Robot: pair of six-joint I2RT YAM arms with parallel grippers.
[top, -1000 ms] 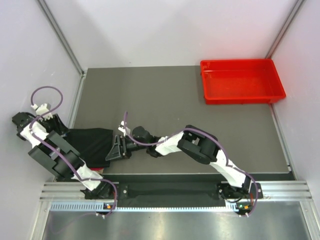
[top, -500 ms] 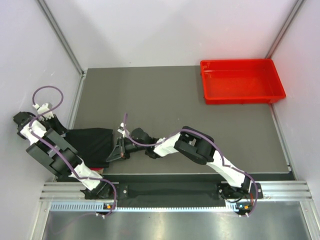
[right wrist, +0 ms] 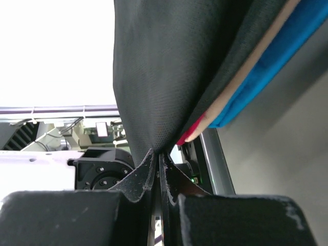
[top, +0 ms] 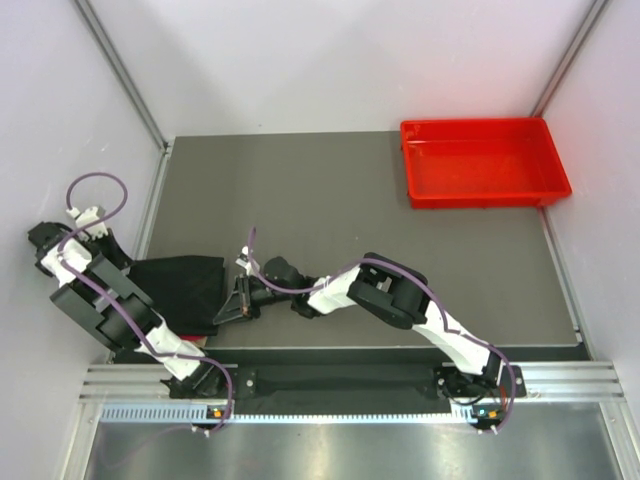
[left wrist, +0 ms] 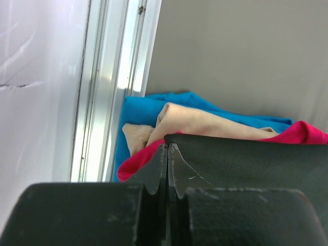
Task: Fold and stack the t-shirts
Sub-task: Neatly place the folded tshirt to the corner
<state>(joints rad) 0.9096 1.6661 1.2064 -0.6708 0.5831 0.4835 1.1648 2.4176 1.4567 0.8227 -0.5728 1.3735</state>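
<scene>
Left gripper (left wrist: 167, 149) and right gripper (right wrist: 158, 156) each pinch shut on 1 edge of the black t-shirt (top: 185, 285), atop the pile at the table's (top: 350, 200) near-left corner; the left bite, seemingly thin, may slip, or drag the red t-shirt (left wrist: 302, 134) along.

Probably a lab cell: white panel walls (top: 330, 60), aluminium rail (top: 570, 378).

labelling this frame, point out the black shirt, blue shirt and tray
black shirt (top: 190, 285), top view, middle of the cloth that shows
blue shirt (left wrist: 136, 110), left wrist view, its uncovered part beside the metal rail
tray (top: 485, 165), top view, bare floor inside it
</scene>
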